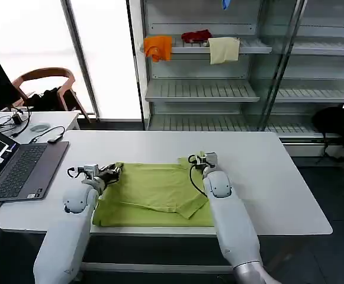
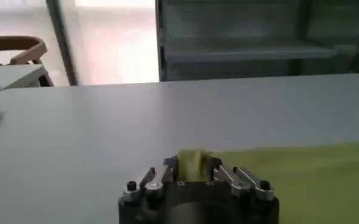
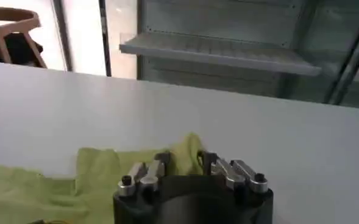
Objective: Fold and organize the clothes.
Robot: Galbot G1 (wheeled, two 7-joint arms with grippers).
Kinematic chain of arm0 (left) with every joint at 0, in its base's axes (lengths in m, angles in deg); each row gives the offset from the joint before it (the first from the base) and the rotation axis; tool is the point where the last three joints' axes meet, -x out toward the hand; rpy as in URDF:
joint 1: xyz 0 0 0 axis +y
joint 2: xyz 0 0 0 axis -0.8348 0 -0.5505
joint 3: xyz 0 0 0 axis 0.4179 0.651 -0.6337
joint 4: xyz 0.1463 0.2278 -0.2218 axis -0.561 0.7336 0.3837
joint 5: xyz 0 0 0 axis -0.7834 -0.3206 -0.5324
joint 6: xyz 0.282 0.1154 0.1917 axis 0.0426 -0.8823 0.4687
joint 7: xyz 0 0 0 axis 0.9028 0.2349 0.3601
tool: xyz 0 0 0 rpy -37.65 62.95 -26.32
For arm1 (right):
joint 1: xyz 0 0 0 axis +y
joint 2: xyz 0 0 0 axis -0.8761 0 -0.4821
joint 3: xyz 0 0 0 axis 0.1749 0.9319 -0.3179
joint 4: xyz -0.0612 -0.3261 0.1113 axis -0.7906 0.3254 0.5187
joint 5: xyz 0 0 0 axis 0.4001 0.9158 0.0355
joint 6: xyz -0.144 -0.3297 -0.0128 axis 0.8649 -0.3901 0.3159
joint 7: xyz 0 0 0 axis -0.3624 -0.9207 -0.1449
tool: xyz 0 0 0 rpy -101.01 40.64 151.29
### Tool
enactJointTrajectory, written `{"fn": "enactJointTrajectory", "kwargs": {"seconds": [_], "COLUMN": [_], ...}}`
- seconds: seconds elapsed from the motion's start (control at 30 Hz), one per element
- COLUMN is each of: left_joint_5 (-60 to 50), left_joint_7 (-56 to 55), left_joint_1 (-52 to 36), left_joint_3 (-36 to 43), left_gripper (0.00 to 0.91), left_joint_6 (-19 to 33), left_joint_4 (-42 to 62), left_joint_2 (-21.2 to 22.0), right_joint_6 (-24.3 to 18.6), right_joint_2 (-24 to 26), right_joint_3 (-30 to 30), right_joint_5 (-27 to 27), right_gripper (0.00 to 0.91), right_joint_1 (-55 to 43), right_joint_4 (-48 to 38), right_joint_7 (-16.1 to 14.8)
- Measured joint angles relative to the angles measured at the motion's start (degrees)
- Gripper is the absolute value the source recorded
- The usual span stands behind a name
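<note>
On the far left of the white counter [image 1: 266, 177] an open laptop [image 1: 18, 168] sits with cables trailing behind it, well apart from the work. Next comes the left pincer [image 1: 113, 171], low on the counter at the far left corner of the lime T-shirt [image 1: 154, 198]; the left wrist view shows its fingers [image 2: 167, 169] drawn together on a raised bit of the green cloth [image 2: 191, 163], so it is pinching the shirt there. The T-shirt lies spread in the middle of the counter toward the near edge, between the two arms, already partly folded, with a diagonal fold line running across its near half and one layer lying over another. At its far right corner sits the right pincer [image 1: 202, 158], also down at the counter; in the right wrist view its fingers [image 3: 162, 162] are closed around a bunched peak of the fabric [image 3: 185, 152], which stands up slightly between them. Behind the counter a shelf [image 1: 201, 47] carries an orange cloth [image 1: 158, 47], a red cloth [image 1: 196, 36] and a cream cloth [image 1: 224, 49].
</note>
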Motion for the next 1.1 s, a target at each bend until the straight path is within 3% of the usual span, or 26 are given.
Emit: {"fn": "enactJointTrajectory", "kwargs": {"seconds": [0.43, 0.73, 1.1], "left_joint_5": [2.42, 6.75, 10.59], "left_joint_7": [-1.03, -1.1, 0.34], "left_joint_1": [0.87, 4.93, 15.07], "left_joint_3": [-0.96, -3.13, -6.05], "left_gripper": [0.0, 0.0, 0.0], "left_joint_6": [-0.11, -0.07, 0.04], "left_joint_4": [-2.58, -9.67, -21.03], "left_joint_2": [-0.06, -1.64, -3.0], "right_joint_6": [0.51, 0.56, 0.48], "right_joint_2": [1.03, 3.45, 6.53], "right_joint_3": [0.72, 1.95, 1.2], "right_joint_5": [-4.49, -10.06, -12.23], "right_gripper": [0.0, 0.0, 0.0], "right_joint_1": [3.56, 10.16, 24.07], "right_joint_4": [7.34, 19.43, 36.05], "right_joint_7": [1.77, 3.92, 3.62]}}
